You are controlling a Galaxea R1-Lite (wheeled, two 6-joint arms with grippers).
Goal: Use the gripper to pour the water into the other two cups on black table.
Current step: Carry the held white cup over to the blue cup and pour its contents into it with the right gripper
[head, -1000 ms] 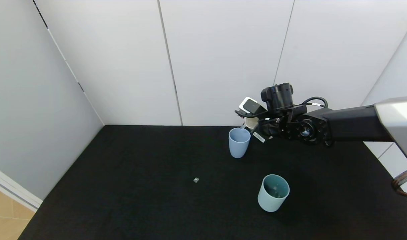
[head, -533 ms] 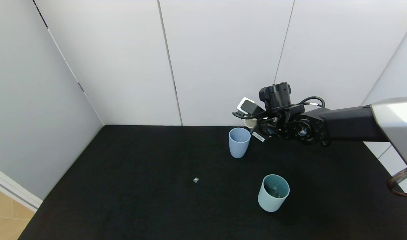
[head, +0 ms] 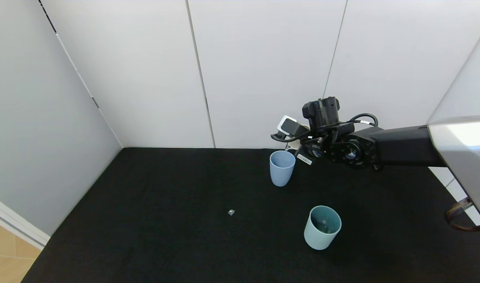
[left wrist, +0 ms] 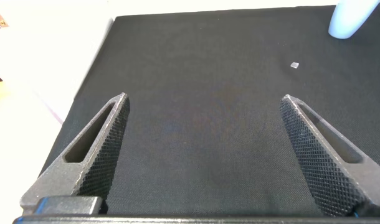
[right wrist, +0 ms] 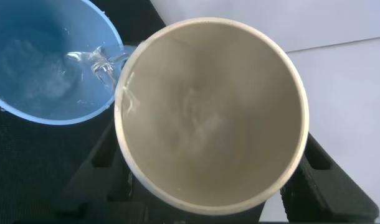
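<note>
My right gripper (head: 297, 147) is shut on a cream-beige cup (right wrist: 212, 115), held tilted just beside and above the rim of the periwinkle blue cup (head: 282, 168) at the back of the black table (head: 165, 236). In the right wrist view my gripper (right wrist: 215, 171) holds the cream cup's sides. A thin run of water (right wrist: 101, 62) goes from its lip into the periwinkle cup (right wrist: 47, 62), which holds water. The teal cup (head: 322, 227) stands upright nearer the front right. My left gripper (left wrist: 205, 97) is open and empty above the table.
A tiny grey speck (head: 231, 212) lies mid-table, left of the teal cup; it also shows in the left wrist view (left wrist: 294, 65). White wall panels close the back and sides. The table's left edge drops to a tan floor (head: 4, 263).
My right gripper has shifted slightly left with the cream cup. Less of the cup shows in the head view. Both standing cups have not moved.
</note>
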